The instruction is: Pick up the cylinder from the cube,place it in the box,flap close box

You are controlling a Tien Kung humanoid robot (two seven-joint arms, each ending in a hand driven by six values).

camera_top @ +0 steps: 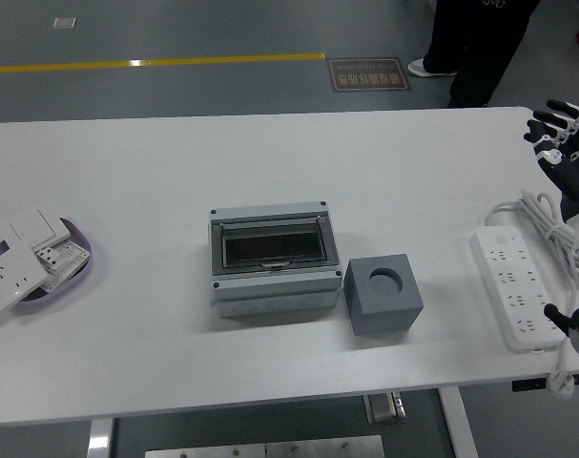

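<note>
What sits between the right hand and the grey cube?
Only the white power strip and its coiled cord lie on the table between the right hand and the grey cube. They lie flat, so reaching over them looks possible.

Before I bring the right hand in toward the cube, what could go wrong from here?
1. The right hand hangs over the table's right edge, with the power strip and its coiled cable between it and the cube; a low sweep could snag them.
2. The cube's round socket looks empty, with no cylinder visible, so a grasp there may find nothing.
3. The cube sits close beside the box; wide fingers could knock it.
</note>
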